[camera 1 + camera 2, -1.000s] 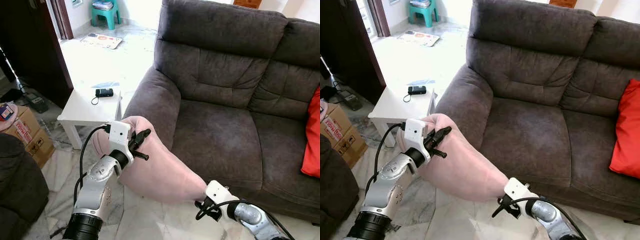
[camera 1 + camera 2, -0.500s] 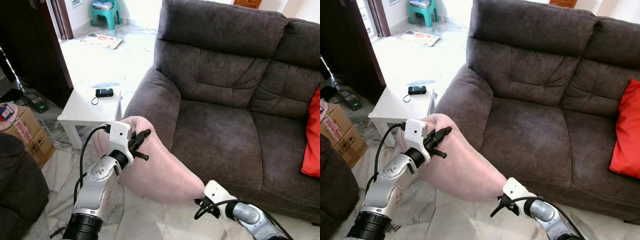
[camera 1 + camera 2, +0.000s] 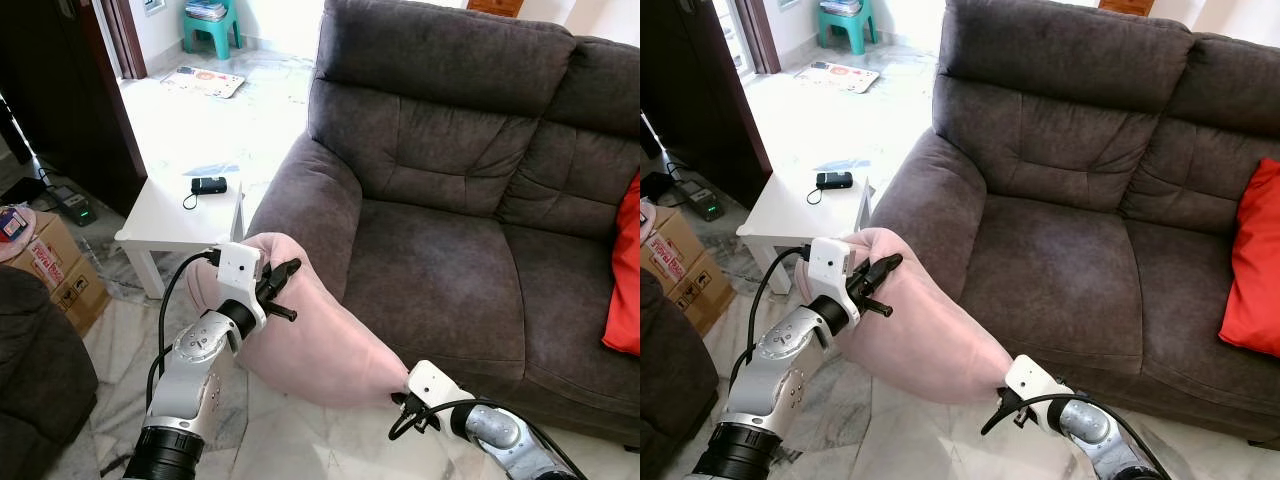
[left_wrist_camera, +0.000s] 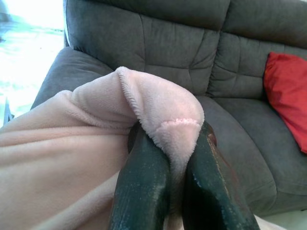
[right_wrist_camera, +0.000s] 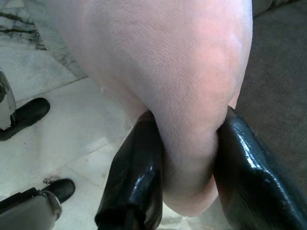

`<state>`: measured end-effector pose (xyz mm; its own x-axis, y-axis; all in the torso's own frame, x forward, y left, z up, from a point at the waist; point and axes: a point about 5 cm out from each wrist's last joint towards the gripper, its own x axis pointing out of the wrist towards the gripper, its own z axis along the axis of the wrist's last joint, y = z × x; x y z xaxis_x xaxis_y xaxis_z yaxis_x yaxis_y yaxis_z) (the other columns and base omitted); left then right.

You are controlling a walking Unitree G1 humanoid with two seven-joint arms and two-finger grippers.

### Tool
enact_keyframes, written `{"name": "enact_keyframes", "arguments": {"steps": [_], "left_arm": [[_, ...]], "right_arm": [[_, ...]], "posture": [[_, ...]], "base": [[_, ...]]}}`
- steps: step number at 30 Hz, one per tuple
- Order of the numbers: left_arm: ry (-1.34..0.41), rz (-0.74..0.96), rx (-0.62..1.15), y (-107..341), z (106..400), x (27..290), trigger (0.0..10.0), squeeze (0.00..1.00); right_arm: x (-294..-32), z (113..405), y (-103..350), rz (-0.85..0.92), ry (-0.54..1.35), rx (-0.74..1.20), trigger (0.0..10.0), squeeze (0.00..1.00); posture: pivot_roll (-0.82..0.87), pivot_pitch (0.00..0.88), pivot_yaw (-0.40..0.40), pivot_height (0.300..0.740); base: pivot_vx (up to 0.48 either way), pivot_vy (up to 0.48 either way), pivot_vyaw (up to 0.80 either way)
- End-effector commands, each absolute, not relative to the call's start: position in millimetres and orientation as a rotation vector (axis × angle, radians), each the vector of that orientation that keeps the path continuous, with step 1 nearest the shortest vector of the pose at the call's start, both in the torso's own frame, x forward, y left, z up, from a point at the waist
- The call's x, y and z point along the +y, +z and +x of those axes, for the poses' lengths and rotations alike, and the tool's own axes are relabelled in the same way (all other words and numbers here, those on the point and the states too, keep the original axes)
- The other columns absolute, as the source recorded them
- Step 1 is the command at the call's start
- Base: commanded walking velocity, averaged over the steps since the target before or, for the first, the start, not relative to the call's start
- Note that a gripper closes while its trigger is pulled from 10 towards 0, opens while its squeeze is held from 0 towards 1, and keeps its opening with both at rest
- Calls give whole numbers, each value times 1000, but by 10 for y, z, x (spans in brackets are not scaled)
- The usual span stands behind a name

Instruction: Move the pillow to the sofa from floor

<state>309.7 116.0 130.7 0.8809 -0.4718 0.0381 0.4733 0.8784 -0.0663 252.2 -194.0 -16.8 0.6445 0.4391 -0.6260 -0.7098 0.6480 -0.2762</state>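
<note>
Gripping the pink pillow (image 3: 310, 335), left gripper (image 4: 168, 163) faces the sofa and right gripper (image 5: 184, 158) slants down toward the floor.

Two silver metal robot arms with black joint bands, each carrying a white boxy wrist camera housing, looped black cables, and a tool (image 3: 283, 290) of glossy black fingers (image 4: 141, 191)

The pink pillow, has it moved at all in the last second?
Hardly. Against the sofa, the pink pillow keeps its place, held between the left gripper and the right gripper; only its right end shifted slightly.
</note>
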Motion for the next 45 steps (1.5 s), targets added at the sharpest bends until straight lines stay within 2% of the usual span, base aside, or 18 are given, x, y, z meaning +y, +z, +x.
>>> {"name": "enact_keyframes", "arguments": {"steps": [1, 10, 17, 18, 19, 20, 24, 26, 31, 35, 41, 45], "left_arm": [[-547, -41, -82, 1438, 3098, 1071, 10000, 0], [-484, 25, 4, 1249, 3102, 1167, 10000, 0], [-351, 98, 43, 1153, 3118, 1352, 10000, 0], [-287, 98, 44, 1143, 3128, 1419, 10000, 0], [-256, 100, 40, 1142, 3132, 1449, 10000, 0], [-211, 99, 29, 1148, 3135, 1485, 10000, 0], [-161, 97, -19, 1195, 3103, 1498, 10000, 0], [-156, 104, -33, 1206, 3088, 1491, 10000, 0], [-132, 151, -102, 1276, 3031, 1382, 10000, 0], [-87, 147, -142, 1315, 2993, 1304, 10000, 0], [-52, 129, -170, 1368, 3004, 1260, 10000, 0], [-122, 144, -173, 1375, 2984, 1231, 10000, 0]], "right_arm": [[-1980, 2555, -113, -563, 695, 524, 0, 0], [-2024, 2629, 20, -609, 720, 481, 0, 0], [-2067, 2747, 310, -456, 604, 364, 0, 0], [-2076, 2793, 408, -386, 519, 318, 0, 0], [-2066, 2812, 468, -354, 485, 281, 10000, 0], [-2028, 2836, 558, -297, 439, 226, 10000, 0], [-1844, 2889, 812, -251, 325, 54, 10000, 0], [-1807, 2898, 865, -233, 296, 24, 10000, 0], [-1523, 2916, 1098, -132, 251, -88, 10000, 0], [-1404, 2893, 1118, -45, 168, -84, 10000, 0], [-1347, 2784, 1069, -91, 158, -76, 10000, 0], [-1340, 2681, 1025, -97, 144, -47, 10000, 0]], "posture": [[37, 0, -83, 740], [34, 0, -83, 740], [30, 0, -86, 740], [25, 0, -85, 740], [26, 0, -85, 740], [26, 0, -84, 740], [32, 0, -88, 740], [34, 0, -89, 740], [36, 0, -86, 740], [41, 0, -85, 740], [32, 0, -67, 740], [29, 0, -48, 740]], "base": [[0, 0, 0], [0, 0, 0], [0, 0, 0], [0, 0, 0], [0, 0, 0], [0, 0, 0], [0, 0, 0], [0, 0, 0], [0, 0, 0], [0, 0, 0], [0, 0, 0], [0, 0, 0]]}}
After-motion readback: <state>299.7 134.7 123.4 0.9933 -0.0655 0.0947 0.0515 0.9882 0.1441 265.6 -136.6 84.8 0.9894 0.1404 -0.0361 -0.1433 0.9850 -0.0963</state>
